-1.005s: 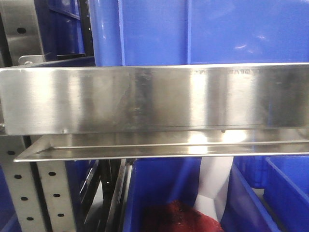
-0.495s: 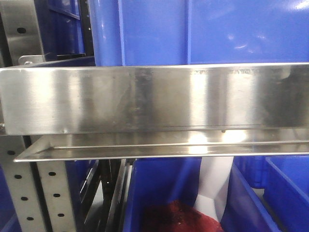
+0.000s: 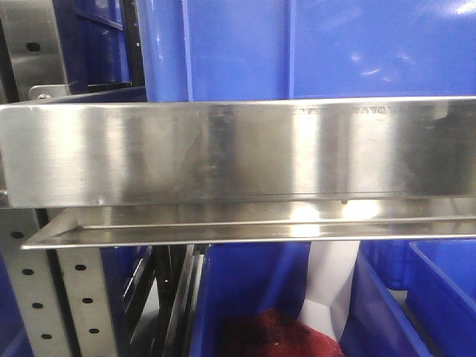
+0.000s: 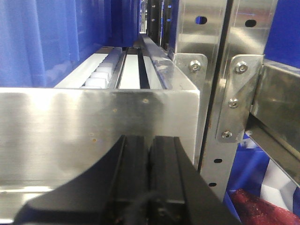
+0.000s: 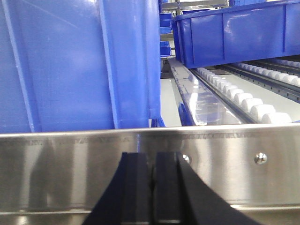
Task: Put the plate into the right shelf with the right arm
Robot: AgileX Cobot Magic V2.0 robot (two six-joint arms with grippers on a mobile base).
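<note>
The plate is out of view in every frame. The right shelf fills the front view as a brushed steel rail (image 3: 238,152) with large blue bins (image 3: 312,48) above and below it. My right gripper (image 5: 151,157) is shut with nothing between its fingers, close in front of the shelf's steel front rail (image 5: 225,173). Behind that rail stand a tall blue bin (image 5: 79,65) and roller tracks (image 5: 243,96). My left gripper (image 4: 150,140) is also shut and empty, right before another steel rail (image 4: 93,131) beside a perforated upright (image 4: 213,154).
A second blue bin (image 5: 234,33) sits on the rollers at the right wrist view's upper right. Below the rail in the front view, a blue bin holds something dark red (image 3: 275,335) and a white sheet (image 3: 331,286). Perforated uprights (image 3: 82,297) stand at lower left.
</note>
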